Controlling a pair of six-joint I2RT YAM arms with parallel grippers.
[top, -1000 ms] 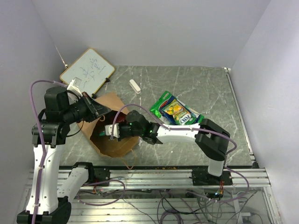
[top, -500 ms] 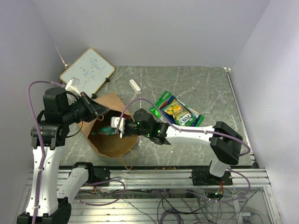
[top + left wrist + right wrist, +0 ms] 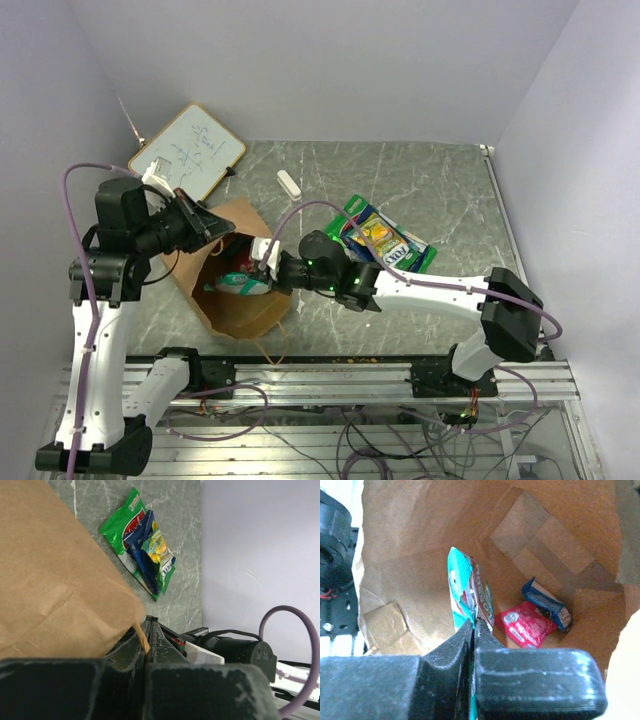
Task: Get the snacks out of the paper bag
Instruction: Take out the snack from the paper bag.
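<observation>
At the far left a wood-framed whiteboard (image 3: 187, 152) leans against the wall. Just in front of it the left claw (image 3: 147, 637) is closed tight, pinching the rim of the paper bag (image 3: 240, 300), which lies on the grey tabletop (image 3: 450, 190) with its mouth held open and facing right. The right claw (image 3: 474, 625) reaches into that mouth from the right, its jaws clamped narrowly on the top edge of a teal packet (image 3: 465, 595), which hangs clear of the bag's floor. Deeper in, on the bag's bottom, a red packet (image 3: 525, 625) and a small blue packet (image 3: 547, 605) lie touching each other. A small white block (image 3: 289, 184) lies on the tabletop beyond the bag. Further right, outside the bag, three packets lie overlapped on the tabletop: a green packet (image 3: 122, 527) with a red logo, a dark blue packet (image 3: 142, 555) across it, and a multicoloured packet (image 3: 385, 240).
</observation>
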